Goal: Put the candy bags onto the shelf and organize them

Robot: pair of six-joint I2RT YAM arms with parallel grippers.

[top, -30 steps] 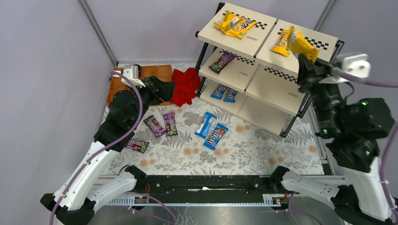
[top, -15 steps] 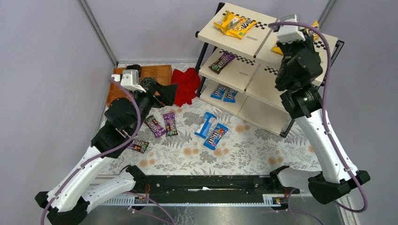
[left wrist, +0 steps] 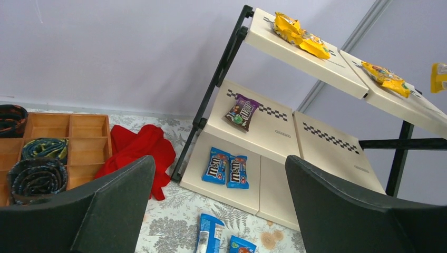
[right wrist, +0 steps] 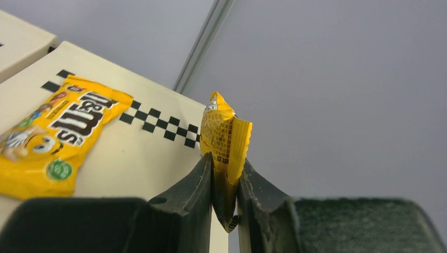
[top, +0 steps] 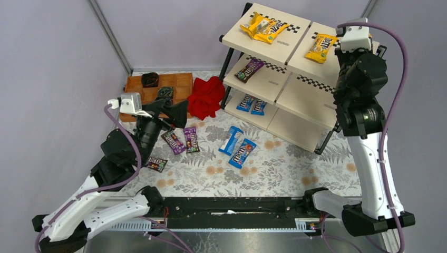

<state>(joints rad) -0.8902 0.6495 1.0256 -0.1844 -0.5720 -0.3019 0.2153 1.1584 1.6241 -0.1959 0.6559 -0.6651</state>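
Right gripper (right wrist: 225,171) clamps a crumpled yellow candy bag (right wrist: 227,132) over the black-framed cream shelf's top board (right wrist: 137,158), apparently needing lowering and release.

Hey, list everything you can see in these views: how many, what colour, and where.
Yellow glossy candy packets: four; two overlapping on top-left board, one on top-right board, one held.
Blue glossy candy packets: four; two on bottom tier, two on table.
Purple or dark brown candy packets: four; one on middle tier, three on table.
Three-tier shelf: one, black frame, cream boards, rear right.
Red cloth: one, beside shelf.
Brown wooden compartment tray: one, rear left, holding dark coiled rolls.
Left gripper: open, empty.
Right gripper: shut on fourth yellow packet.
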